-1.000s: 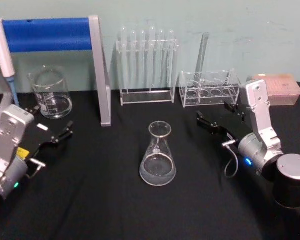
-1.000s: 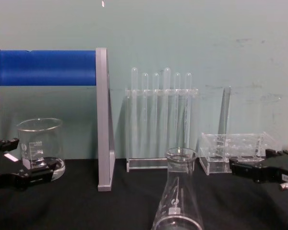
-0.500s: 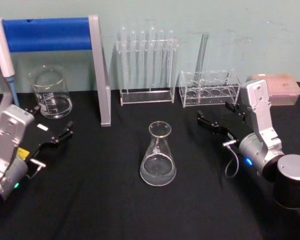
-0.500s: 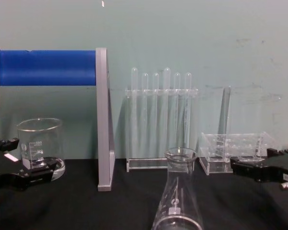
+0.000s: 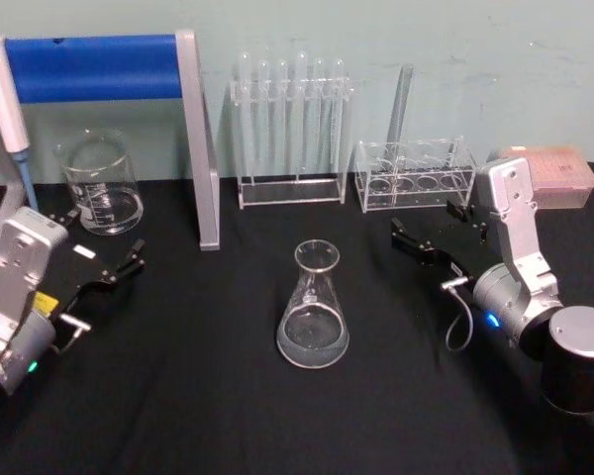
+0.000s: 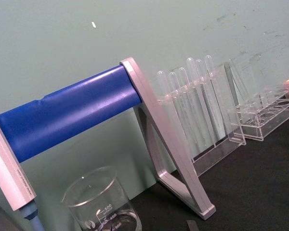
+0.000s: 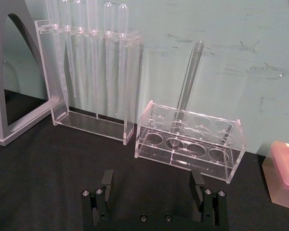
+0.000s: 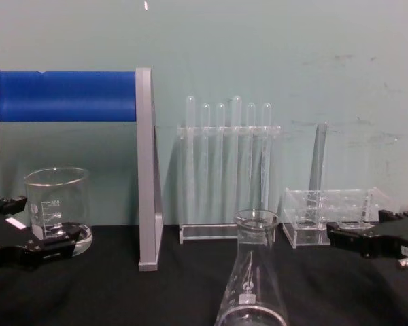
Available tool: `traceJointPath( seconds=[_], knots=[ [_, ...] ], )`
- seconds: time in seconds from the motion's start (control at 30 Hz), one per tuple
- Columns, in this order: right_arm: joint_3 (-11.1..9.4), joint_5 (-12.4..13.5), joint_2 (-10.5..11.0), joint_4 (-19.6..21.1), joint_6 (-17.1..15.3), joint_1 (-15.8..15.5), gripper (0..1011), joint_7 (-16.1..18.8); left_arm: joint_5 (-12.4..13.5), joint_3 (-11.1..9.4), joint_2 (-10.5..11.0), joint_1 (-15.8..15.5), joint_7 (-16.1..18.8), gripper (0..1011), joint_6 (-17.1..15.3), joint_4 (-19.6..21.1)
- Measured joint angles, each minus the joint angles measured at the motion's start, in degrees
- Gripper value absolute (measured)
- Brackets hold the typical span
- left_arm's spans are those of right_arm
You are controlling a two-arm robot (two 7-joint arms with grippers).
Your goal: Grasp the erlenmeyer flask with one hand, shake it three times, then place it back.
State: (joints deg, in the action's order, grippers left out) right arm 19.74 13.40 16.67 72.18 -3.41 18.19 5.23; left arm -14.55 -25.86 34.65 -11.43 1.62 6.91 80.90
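Because the flask point(image 5: 313, 311) is smooth, fragile glass, its narrow neck suits the spread right gripper point(image 5: 428, 230) nearby; the left gripper point(image 5: 104, 260), also spread, sits farther off.

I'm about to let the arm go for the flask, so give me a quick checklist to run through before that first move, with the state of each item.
1. Erlenmeyer flask upright on the black table: ok.
2. Flask free, neither gripper touching it: ok.
3. Right gripper open, its fingers spread apart: ok.
4. Left gripper open and off to the flask's left, near the beaker: ok.
5. Bare table between right gripper and flask: ok.
6. Test tube rack and low tube holder stand behind the flask, out of a sideways approach: ok.
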Motion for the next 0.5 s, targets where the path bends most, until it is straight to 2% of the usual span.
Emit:
traceJointPath(
  seconds=[0.5],
  knots=[
    [0.00,0.01,0.00,0.04,0.03,-0.02,1000,-0.06,0.00,0.00,0.00,0.00,0.00,1001,0.00,0.00]
  ],
)
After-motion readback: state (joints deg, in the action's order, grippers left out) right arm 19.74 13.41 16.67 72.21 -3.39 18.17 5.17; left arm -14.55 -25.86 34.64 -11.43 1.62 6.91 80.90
